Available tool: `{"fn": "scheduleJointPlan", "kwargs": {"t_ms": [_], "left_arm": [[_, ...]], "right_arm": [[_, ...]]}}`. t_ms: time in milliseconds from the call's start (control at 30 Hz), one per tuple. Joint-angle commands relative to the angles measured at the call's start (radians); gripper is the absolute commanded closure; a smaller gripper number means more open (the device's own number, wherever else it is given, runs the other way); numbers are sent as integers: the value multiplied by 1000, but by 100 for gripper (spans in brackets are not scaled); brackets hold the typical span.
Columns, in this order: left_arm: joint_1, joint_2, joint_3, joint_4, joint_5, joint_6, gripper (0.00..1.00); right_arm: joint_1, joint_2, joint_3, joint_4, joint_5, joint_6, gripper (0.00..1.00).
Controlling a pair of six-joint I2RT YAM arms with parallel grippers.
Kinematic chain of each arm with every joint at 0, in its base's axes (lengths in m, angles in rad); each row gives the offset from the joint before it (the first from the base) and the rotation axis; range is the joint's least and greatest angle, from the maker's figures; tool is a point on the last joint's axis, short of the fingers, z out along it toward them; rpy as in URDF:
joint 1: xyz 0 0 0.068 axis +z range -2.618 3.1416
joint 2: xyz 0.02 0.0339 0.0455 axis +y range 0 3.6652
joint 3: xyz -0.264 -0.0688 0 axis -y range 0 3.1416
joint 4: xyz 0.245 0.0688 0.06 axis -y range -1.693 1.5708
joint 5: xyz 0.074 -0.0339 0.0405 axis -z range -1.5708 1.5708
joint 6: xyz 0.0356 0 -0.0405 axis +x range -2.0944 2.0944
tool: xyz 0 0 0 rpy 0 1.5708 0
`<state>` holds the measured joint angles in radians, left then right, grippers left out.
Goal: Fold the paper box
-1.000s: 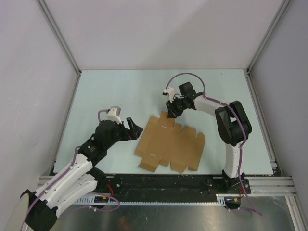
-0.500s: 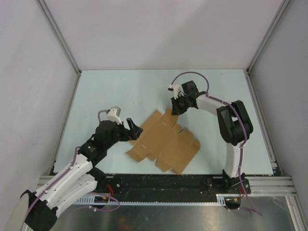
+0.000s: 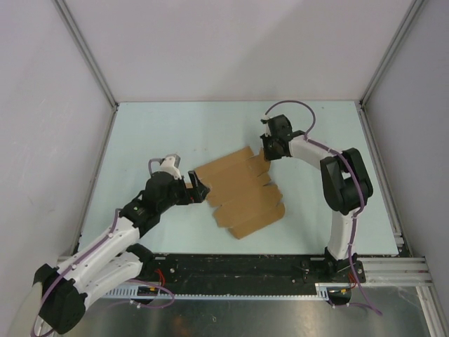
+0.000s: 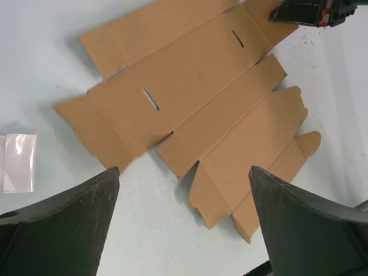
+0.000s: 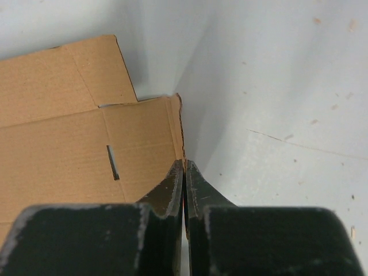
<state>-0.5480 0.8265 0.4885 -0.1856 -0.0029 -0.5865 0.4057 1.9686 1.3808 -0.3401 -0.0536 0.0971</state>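
Pinching the far corner of the flat paper box [image 3: 242, 195], mid-surface [image 3: 154, 133], the right claw [image 3: 267, 157] is clamped on it, the left claw [image 3: 198, 188] gapes alongside: positioning step, with creasing a first flap judged next.

The table [image 3: 175, 130] has a pale blue-green top, marked here and there with small dark specks and a thin faint scratch on its right part. In the middle of it lies the paper box [image 3: 242, 193], an unfolded sheet of plain brown cardboard set at a slant, with its long panels running from the near left toward the far right. Crease lines divide it into panels, flaps and rounded tabs stick out along its edges, and two narrow slots [image 4: 150, 99] are cut into one long panel. Its far right corner looks slightly raised, with shadow under it. A small whitish scrap [image 4: 19, 162] lies flat on the table, near the sheet's left end but apart from it.
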Motion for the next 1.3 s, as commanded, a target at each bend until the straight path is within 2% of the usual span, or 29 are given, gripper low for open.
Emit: {"fn": "scheduleJointPlan", "kwargs": {"t_ms": [0,300,433,600,1267], "left_arm": [[-6,19,64,17,-58,-10,1],[-6,95,104,18,-118,-9,5],[-6,89,91,20,-112,-10,5],[-7,57,68,18,-105,-16,5],[-6,28,15,18,-86,-35,5]], "right_arm": [[-2,-65,-12,-57,144,139,98],[88,-116,-97,25,277,72,92],[120,-102,-100,41,296,41,76],[145,-100,-101,68,255,42,63],[156,-25,-101,139,98,75,55]]}}
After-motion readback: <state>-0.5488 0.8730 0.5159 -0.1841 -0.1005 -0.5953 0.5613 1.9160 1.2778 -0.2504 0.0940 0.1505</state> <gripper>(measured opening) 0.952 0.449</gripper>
